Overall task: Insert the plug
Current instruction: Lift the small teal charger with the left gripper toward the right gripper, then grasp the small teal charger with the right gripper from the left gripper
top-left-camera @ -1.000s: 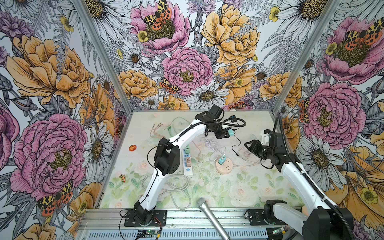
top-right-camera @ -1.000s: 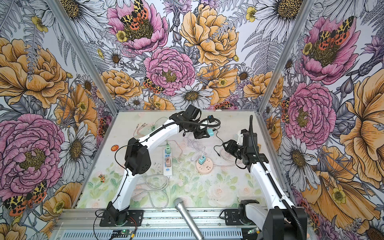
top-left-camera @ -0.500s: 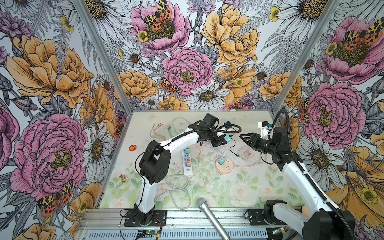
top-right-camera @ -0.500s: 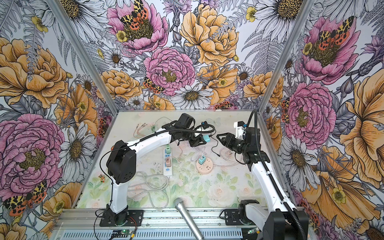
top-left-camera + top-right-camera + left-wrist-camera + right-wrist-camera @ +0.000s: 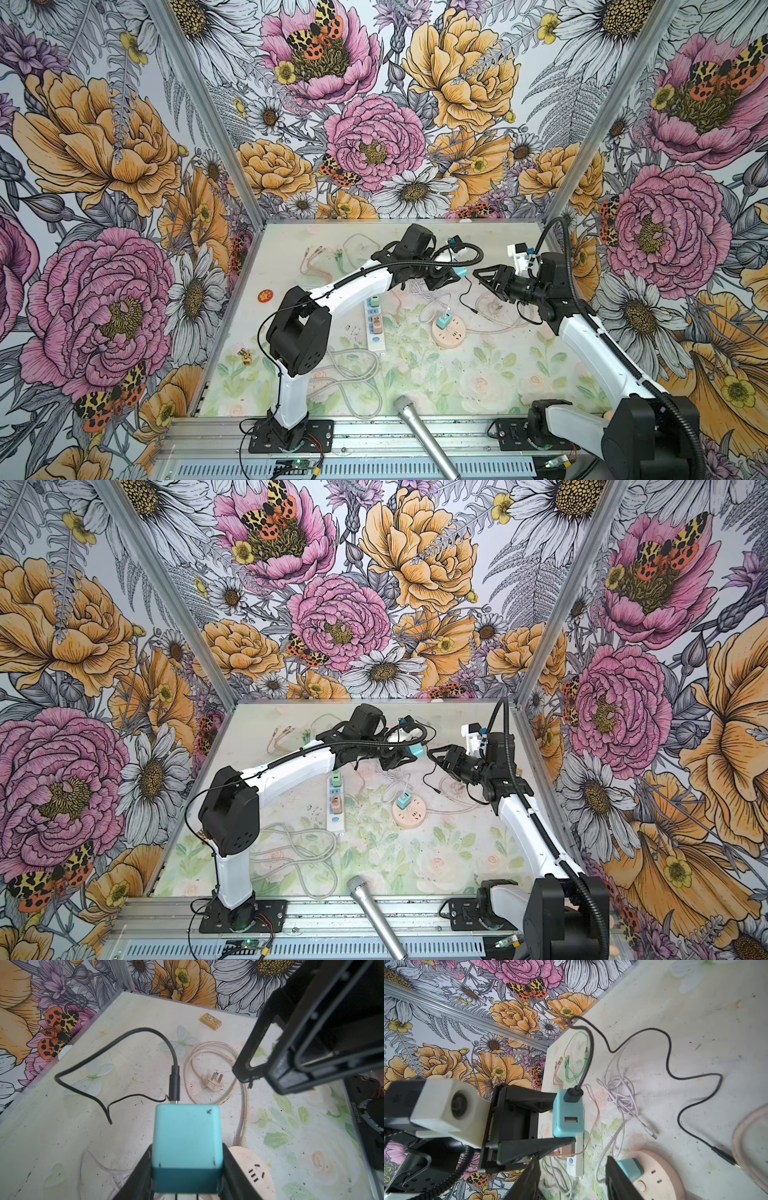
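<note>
Above the table [image 5: 457, 382], clear of the strip [image 5: 375, 324] and the round socket [image 5: 448, 334], the left gripper [image 5: 187, 1167] is clamped on the teal charger [image 5: 187, 1132], with the black cable [image 5: 174, 1076] already seated in it. Pressing the charger into a socket is, I judge, all still to do. The right gripper [image 5: 481, 277] has its jaws apart and empty, just beside the charger, touching nothing.

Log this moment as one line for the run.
left hand: gripping teal charger, black cable plugged in | right hand: open, empty, beside charger | held charger not yet in round socket
</note>
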Controlling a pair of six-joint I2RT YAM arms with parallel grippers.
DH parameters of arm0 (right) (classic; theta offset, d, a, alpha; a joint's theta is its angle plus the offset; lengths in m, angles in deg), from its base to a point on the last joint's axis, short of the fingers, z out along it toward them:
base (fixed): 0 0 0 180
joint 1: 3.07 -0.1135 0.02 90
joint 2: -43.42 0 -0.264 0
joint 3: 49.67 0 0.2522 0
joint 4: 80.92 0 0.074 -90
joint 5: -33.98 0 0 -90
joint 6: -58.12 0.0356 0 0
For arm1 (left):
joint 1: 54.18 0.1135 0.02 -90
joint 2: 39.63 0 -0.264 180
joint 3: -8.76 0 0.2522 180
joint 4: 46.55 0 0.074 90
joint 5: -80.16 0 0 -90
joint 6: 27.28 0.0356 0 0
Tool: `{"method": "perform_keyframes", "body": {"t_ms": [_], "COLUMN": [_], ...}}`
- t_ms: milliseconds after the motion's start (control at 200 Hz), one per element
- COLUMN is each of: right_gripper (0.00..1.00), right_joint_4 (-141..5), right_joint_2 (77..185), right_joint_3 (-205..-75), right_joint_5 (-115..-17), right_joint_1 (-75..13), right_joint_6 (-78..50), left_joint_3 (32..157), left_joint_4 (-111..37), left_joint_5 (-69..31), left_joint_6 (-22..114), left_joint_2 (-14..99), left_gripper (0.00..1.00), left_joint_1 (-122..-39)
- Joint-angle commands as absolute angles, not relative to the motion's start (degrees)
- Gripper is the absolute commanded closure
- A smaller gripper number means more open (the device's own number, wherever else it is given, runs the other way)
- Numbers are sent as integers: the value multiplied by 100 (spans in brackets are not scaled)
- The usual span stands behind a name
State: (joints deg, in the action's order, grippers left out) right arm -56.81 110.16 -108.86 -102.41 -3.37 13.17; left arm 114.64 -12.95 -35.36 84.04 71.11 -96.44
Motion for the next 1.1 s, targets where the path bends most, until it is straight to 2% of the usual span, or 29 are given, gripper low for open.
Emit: {"method": "perform_keyframes", "body": {"t_ms": [0,1096], "right_gripper": [48,50], "right_joint_4": [-5882,-5943], "right_joint_2": [11061,11560], "right_joint_3": [-10913,-10923], "right_joint_5": [-10274,-9580], "right_joint_1": [-309,-881], "right_joint_6": [1320,1621], "left_joint_3": [11371,11582], "left_joint_4": [-1521,-1706], "left_joint_5": [-3861,-4210], "left_joint_6": [8394,8416], "left_joint_2": [6954,7309], "left_gripper": [73,73], "left_joint_1": [-9698,-9944]}}
